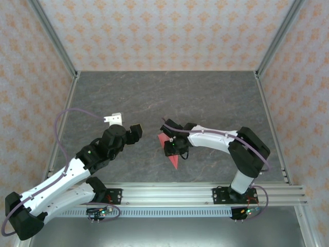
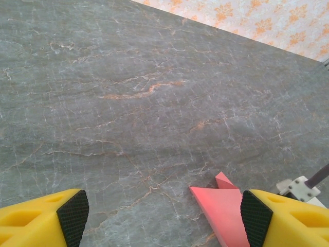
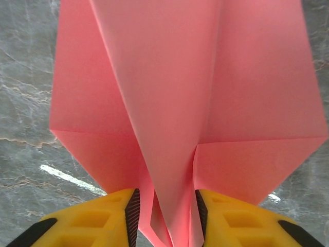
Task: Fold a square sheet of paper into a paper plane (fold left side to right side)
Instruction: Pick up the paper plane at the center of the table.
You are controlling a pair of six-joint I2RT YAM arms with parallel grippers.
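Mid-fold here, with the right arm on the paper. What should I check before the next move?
1. Right gripper on the paper plane, a pad either side of its raised centre fold: ok.
2. Left gripper open, nothing between its fingers: ok.
3. Left gripper apart from the paper: ok; in the top view there is a gap between them.
4. Both wings spread evenly either side of the fold: ok.
5. Grip firm enough to lift the plane: cannot tell.
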